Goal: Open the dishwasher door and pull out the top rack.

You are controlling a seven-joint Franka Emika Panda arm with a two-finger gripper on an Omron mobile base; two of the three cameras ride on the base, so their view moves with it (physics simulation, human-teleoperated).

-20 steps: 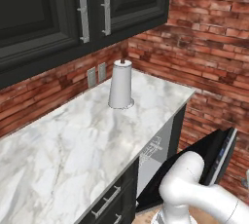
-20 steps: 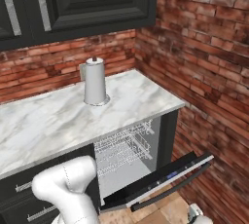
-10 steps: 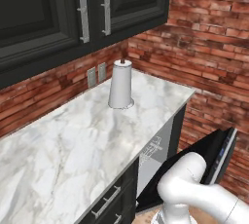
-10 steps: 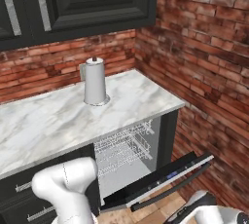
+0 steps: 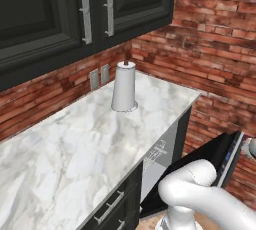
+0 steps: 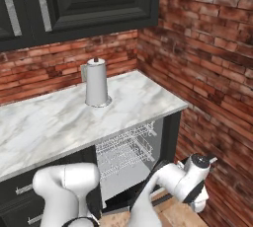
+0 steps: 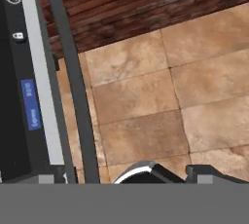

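The dishwasher door (image 5: pixel 227 160) hangs partly lowered, tilted out from the cabinet under the right end of the bench (image 5: pixel 75 144); in the left base view I see its black inner face and the strip of small control marks along its top edge; in the hand view that same edge runs up the left side, with a blue label and little white symbols on it (image 7: pixel 30 91). My hand (image 6: pixel 201 163) sits low beside the free edge of the door, out over the tiled floor (image 7: pixel 146 101); whether it is wide or narrow I cannot tell, since the tips are barely visible at the bottom of the hand view; it seems to hold nothing, though I would not swear to it. The top rack (image 6: pixel 123 144) is inside the dishwasher opening, its light wire grid showing just under the bench's front edge. A paper towel roll (image 5: pixel 124 87) stands upright toward the bench's back edge, near the brick wall (image 5: pixel 220 49); dark upper cabinets (image 5: pixel 75 9) hang above.
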